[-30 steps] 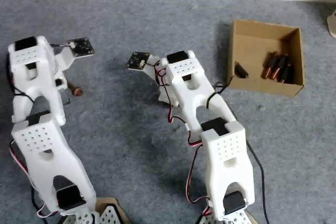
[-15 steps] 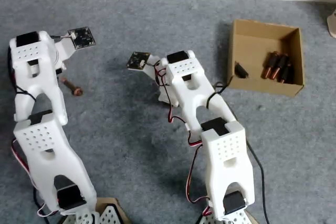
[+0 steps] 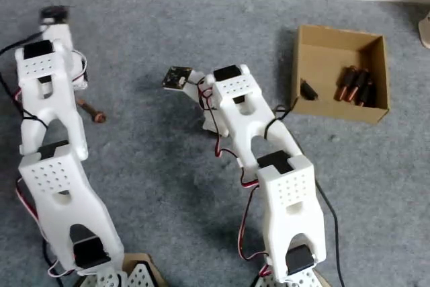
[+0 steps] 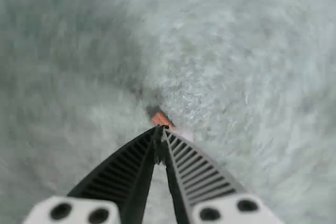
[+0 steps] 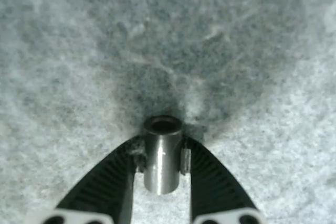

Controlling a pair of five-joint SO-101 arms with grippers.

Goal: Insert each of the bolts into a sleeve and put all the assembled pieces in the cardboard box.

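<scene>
Shows mottled grey and white on the carpet [image 3: 168, 31], plain brown on the cardboard box [image 3: 336, 113], copper tips over dark bodies on the assembled pieces [image 3: 354, 85] inside. Shows plain white on the left arm [image 3: 50, 186] and right arm [image 3: 289, 196], patterned with rows of small holes, with red and black along the wires [image 3: 245, 186]. Shows ribbed black on the left gripper [image 4: 159, 130] and right gripper [image 5: 162, 158], copper-orange on the bolt [image 4: 159, 118], bare silver-grey with a dark bore on the sleeve [image 5: 163, 179].
</scene>
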